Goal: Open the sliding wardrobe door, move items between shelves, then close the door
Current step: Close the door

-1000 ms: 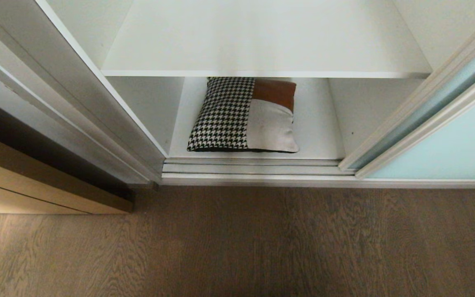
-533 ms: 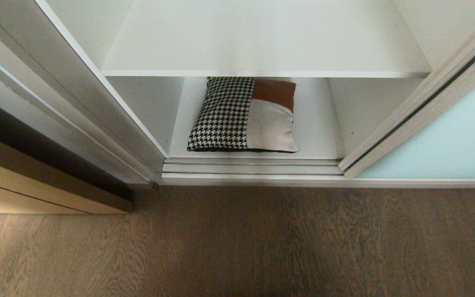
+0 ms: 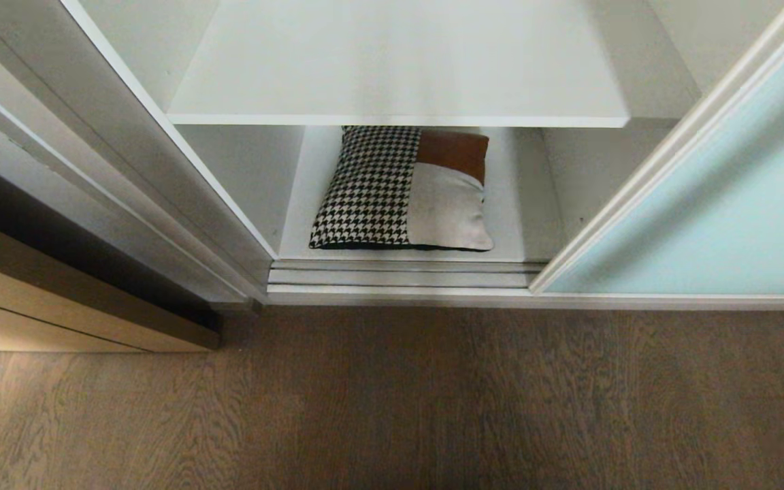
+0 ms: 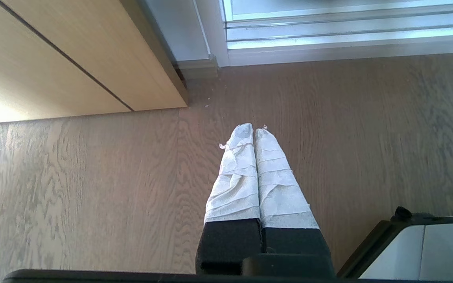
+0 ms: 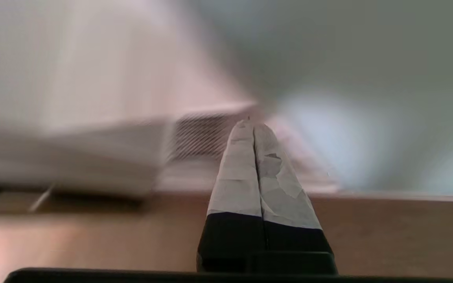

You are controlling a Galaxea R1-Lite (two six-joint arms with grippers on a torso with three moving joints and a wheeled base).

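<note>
While the frosted pale aqua glass sliding door (image 3: 719, 204) is covering the wardrobe's right side, the houndstooth, grey-beige and brown cushion (image 3: 402, 190) is lying on the lower white shelf (image 3: 521, 204). Left pincer (image 4: 254, 129) is hanging closed, empty, over wood floor (image 4: 92, 188); right pincer (image 5: 253, 125) is closed, empty.

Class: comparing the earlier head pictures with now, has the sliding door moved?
Yes. The sliding door has slid left, nearer the cushion, which lies unmoved.

The upper shelf (image 3: 399, 75) hid the cushion's (image 3: 402, 190) far edge at twelve o'clock. At three o'clock the sliding wardrobe door (image 3: 719, 197) ran past the frame. The right wrist view was smeared but still readable.
</note>
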